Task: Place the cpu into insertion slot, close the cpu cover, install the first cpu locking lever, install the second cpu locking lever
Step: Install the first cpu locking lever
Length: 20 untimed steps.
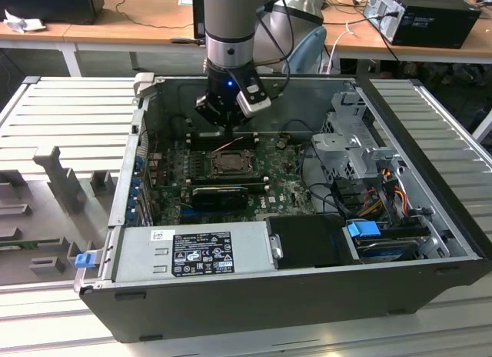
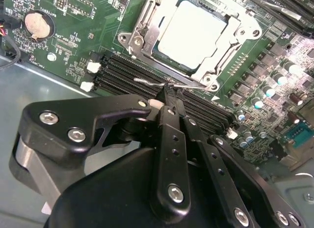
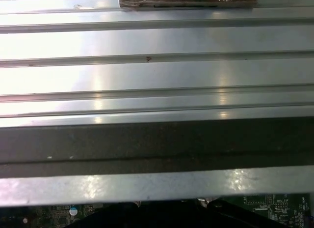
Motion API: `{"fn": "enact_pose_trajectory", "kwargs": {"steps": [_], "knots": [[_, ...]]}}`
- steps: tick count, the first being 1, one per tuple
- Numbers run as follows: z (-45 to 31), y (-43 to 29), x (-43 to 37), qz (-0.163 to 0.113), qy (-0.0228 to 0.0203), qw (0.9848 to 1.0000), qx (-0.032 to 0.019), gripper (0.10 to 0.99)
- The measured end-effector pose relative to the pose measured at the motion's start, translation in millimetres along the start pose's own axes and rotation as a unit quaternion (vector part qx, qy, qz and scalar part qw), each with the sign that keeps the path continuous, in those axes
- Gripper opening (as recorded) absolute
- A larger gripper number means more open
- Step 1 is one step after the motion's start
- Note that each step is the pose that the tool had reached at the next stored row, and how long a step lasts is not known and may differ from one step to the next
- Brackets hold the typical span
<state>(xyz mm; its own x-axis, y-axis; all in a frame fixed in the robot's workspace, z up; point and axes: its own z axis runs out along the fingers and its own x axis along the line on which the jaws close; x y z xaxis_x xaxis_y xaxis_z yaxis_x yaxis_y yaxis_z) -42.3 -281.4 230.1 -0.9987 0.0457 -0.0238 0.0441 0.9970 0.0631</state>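
cpu (image 2: 192,34) in insertion slot (image 2: 147,29) (cpu cover (image 2: 223,53) closed)

One cpu (image 2: 192,34), one cpu cover (image 2: 147,29), perhaps four memory slots (image 2: 128,76), one coin cell (image 2: 36,22).

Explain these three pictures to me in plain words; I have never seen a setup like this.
The exterior view shows a grey robot arm reaching down into an open black computer case lying on its side. Its black gripper hangs over the green circuit board.

The other two pictures come from cameras riding on the arm's wrist. The second wrist view looks past the gripper at the board: the square silvery-tan cpu sits in its socket, with the thin silvery metal frame cover around it. The fingertips meet at a thin wire lever beside the socket. The first wrist view shows ribbed metal panelling.
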Motion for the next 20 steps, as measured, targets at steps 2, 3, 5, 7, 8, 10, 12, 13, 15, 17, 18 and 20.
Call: {"fn": "enact_pose_trajectory", "kwargs": {"steps": [2, 3, 5, 7, 8, 10, 12, 13, 15, 17, 18, 20], "knots": [[0.9, 0.0, -0.4, 0.0, 0.0, 1.0, -0.0001, 0.106], [1.5, -0.1, -0.7, -0.001, 0.0, 1.0, -0.0001, 0.106], [2.3, -0.1, -1.0, -0.002, 0.0001, 1.0, -0.0001, 0.106], [3.2, -0.1, -1.1, -0.003, 0.0001, 1.0, -0.0002, 0.106], [3.5, -0.2, -1.6, -0.003, 0.0002, 1.0, -0.0002, 0.106], [3.9, -0.1, -2.2, -0.004, 0.0002, 1.0, -0.0002, 0.106], [4.5, -0.1, -2.9, -0.005, 0.0003, 1.0, -0.0003, 0.106], [5.1, -0.1, -3.4, -0.006, 0.0003, 1.0, -0.0004, 0.106], [5.7, -0.1, -4.1, -0.008, 0.0004, 1.0, -0.0004, 0.106], [7.2, -0.2, -6.0, -0.01, 0.0006, 0.9999, -0.0004, 0.106], [8.1, -0.1, -7.8, -0.011, 0.0007, 0.9999, -0.0004, 0.106], [8.9, 0.0, -11.7, -0.012, 0.0007, 0.9999, -0.0004, 0.106]]}}
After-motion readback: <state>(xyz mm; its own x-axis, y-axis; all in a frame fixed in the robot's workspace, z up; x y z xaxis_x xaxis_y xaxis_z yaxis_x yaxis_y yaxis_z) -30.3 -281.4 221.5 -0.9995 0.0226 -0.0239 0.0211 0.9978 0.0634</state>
